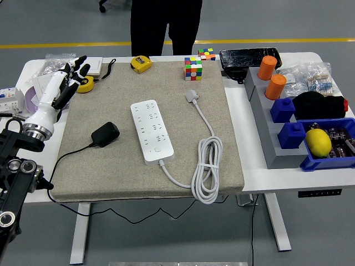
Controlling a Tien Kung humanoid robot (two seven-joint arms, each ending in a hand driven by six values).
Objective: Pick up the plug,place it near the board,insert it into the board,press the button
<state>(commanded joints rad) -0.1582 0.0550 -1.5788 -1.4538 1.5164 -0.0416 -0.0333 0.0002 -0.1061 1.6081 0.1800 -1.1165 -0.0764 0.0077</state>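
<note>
A black plug adapter (105, 134) with a thin black cord lies on the beige mat, left of the white power strip (151, 130). The strip lies lengthwise in the mat's middle, its button near the front end. Its own white cable (207, 166) coils to the right and ends in a white plug (192, 96). My left hand (70, 77) is raised at the mat's far left corner, fingers spread and holding nothing, well behind the black plug. The right arm does not show.
A person in black stands at the far side, hands out of sight. Two yellow tape measures (141, 64), two colour cubes (193, 68), a white socket box (43, 88), orange cylinders (275, 86), blue bins with a lemon (318, 142) ring the mat (111, 177).
</note>
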